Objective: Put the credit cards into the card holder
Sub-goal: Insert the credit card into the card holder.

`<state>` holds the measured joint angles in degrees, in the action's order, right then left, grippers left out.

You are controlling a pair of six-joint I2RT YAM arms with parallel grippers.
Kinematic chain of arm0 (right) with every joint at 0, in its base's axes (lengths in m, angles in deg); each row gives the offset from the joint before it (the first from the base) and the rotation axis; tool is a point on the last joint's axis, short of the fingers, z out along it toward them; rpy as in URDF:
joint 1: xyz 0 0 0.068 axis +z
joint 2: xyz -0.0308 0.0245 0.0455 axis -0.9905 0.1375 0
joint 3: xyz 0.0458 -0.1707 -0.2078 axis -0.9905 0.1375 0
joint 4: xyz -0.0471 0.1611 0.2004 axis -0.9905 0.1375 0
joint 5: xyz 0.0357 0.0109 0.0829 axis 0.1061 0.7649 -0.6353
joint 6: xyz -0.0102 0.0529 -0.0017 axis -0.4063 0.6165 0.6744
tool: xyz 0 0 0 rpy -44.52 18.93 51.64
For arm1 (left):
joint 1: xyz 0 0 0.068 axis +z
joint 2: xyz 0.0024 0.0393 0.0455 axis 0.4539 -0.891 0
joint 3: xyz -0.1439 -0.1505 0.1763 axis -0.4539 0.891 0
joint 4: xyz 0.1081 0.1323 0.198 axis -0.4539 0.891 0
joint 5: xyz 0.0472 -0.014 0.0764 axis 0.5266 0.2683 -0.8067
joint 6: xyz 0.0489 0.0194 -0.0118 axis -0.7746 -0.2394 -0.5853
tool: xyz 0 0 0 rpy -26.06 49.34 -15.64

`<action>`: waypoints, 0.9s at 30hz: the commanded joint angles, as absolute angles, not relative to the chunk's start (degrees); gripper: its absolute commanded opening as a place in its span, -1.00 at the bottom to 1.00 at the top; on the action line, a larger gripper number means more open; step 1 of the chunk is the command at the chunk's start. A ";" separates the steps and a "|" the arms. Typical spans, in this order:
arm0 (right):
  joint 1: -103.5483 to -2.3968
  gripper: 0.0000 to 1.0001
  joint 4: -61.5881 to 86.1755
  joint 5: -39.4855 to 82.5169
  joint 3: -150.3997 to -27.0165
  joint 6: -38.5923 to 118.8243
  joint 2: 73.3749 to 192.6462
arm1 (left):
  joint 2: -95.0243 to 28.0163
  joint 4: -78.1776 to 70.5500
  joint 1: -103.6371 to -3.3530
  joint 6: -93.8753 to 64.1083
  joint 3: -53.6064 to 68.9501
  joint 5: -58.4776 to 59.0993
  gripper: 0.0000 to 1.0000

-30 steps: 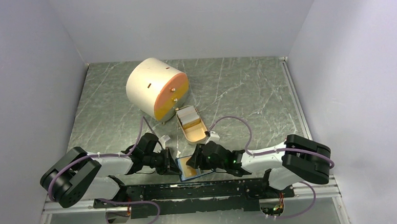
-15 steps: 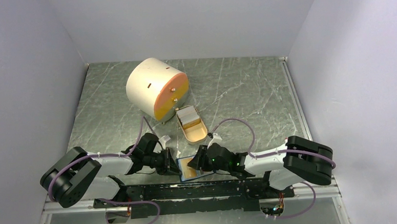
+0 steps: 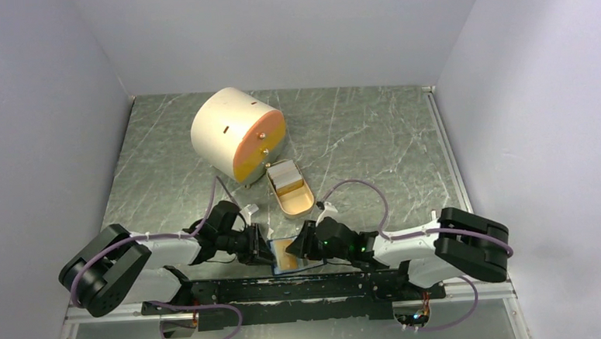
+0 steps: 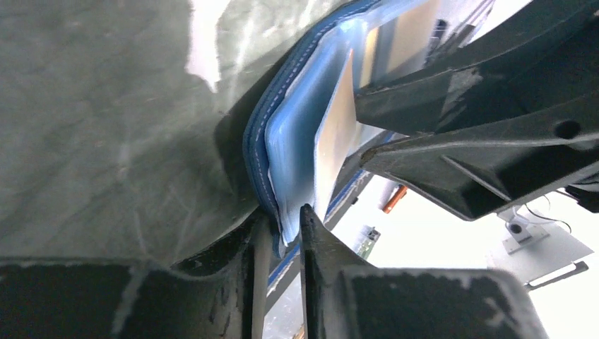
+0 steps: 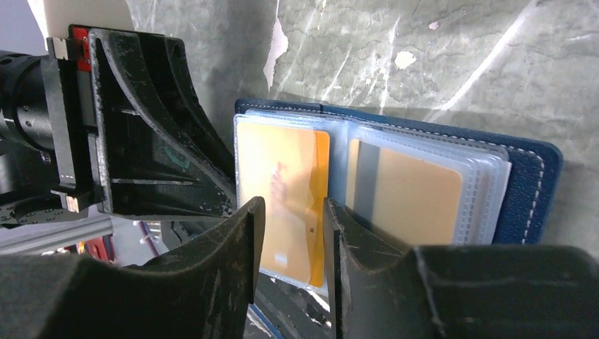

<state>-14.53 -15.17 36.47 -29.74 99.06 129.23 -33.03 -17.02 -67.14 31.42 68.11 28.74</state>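
Two roles: your left jaws are slightly apart at the card holder's edge, while your right jaws are apart and closing at its clear sleeves.

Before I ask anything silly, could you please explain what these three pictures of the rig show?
It is a robot with two arms bolted at the near edge of a table. One picture looks down from above and behind the arms; the other two come from cameras on the wrists, so the black shapes at the bottom are each arm's own fingers. On the table stand a big cream cylinder with an orange face and a tan dish holding a stack of whitish credit cards. Between the arms is the open blue card holder, with tan cards in its clear sleeves. The left gripper has its fingers slightly apart at the holder's edge. The right gripper has its fingers apart at the sleeves; I cannot tell whether it grips anything.
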 commanded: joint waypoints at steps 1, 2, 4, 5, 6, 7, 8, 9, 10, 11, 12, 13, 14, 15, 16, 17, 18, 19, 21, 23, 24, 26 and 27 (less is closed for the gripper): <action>-13.89 -0.23 -12.82 37.71 -28.54 99.65 125.11 | -31.94 -25.90 -67.56 34.48 68.84 32.63 -0.44; -13.90 -0.28 -12.53 37.95 -28.47 99.57 124.77 | -32.19 -27.85 -67.46 35.37 69.34 33.22 -0.42; -13.82 -0.37 -11.75 38.28 -28.81 99.10 124.81 | -33.33 -31.94 -67.50 36.93 70.08 34.49 -0.39; -13.89 -0.41 -11.40 38.37 -28.99 98.93 125.10 | -34.08 -33.83 -67.52 37.51 70.30 35.10 -0.38; -13.90 -0.43 -11.48 38.32 -29.13 98.73 125.61 | -34.83 -35.51 -67.47 38.12 70.53 35.69 -0.38; -13.85 -0.44 -11.69 38.23 -29.23 98.62 125.99 | -35.59 -37.02 -67.46 38.70 70.67 36.19 -0.37; -13.82 -0.45 -12.02 38.09 -29.39 98.55 126.47 | -36.48 -38.59 -67.53 39.20 70.76 36.74 -0.37; -13.83 -0.46 -12.01 37.92 -29.67 98.39 126.84 | -37.21 -40.01 -67.56 39.89 70.82 37.34 -0.36; -13.82 -0.46 -11.80 37.80 -30.09 98.06 127.17 | -37.93 -41.90 -67.54 40.65 70.98 37.99 -0.36; -13.89 -0.47 -11.26 37.86 -30.56 97.69 127.43 | -38.44 -43.65 -67.45 41.40 71.22 38.54 -0.34; -13.84 -0.47 -10.75 38.14 -30.98 97.42 127.65 | -38.63 -45.20 -67.54 42.18 71.49 38.82 -0.32; -13.85 -0.47 -10.38 38.39 -31.24 97.12 127.81 | -38.70 -46.53 -67.56 42.77 71.88 38.89 -0.31; -13.88 -0.47 -10.29 38.46 -31.41 97.09 127.97 | -38.52 -47.06 -67.55 43.08 72.14 38.77 -0.30; -13.85 -0.47 -10.34 38.33 -31.44 97.04 128.10 | -38.12 -47.03 -67.52 43.09 72.27 38.66 -0.29; -13.89 -0.47 -10.36 38.30 -31.49 97.04 128.25 | -37.62 -46.31 -67.54 42.81 72.20 38.49 -0.29; -13.87 -0.47 -10.21 38.30 -31.53 97.00 128.37 | -37.11 -45.46 -67.50 42.41 72.13 38.27 -0.28; -13.85 -0.48 -10.30 38.30 -31.53 97.09 128.46 | -36.14 -44.43 -67.53 42.21 72.19 38.03 -0.28; -13.89 -0.48 -10.54 38.23 -31.41 97.10 128.53 | -35.30 -43.72 -67.48 41.94 72.26 37.54 -0.27; -13.82 -0.48 -11.15 38.15 -31.16 97.30 128.80 | -33.54 -41.35 -67.59 41.27 72.15 36.69 -0.25; -13.89 -0.48 -11.12 38.12 -31.33 97.29 128.96 | -31.62 -38.02 -67.52 40.05 71.67 35.64 -0.22; -13.87 -0.48 -10.95 38.20 -31.43 97.17 129.00 | -30.67 -36.32 -67.56 39.47 71.40 35.03 -0.22; -13.83 -0.48 -10.93 38.23 -31.44 97.18 128.79 | -29.04 -32.80 -67.56 38.32 70.88 33.69 -0.20; -13.89 -0.49 -10.93 38.23 -31.44 97.01 128.71 | -28.38 -31.38 -67.51 37.82 70.61 33.06 -0.19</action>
<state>-14.27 -10.96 37.52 -30.44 97.62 128.51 -31.26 -36.93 -67.29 40.78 72.07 35.67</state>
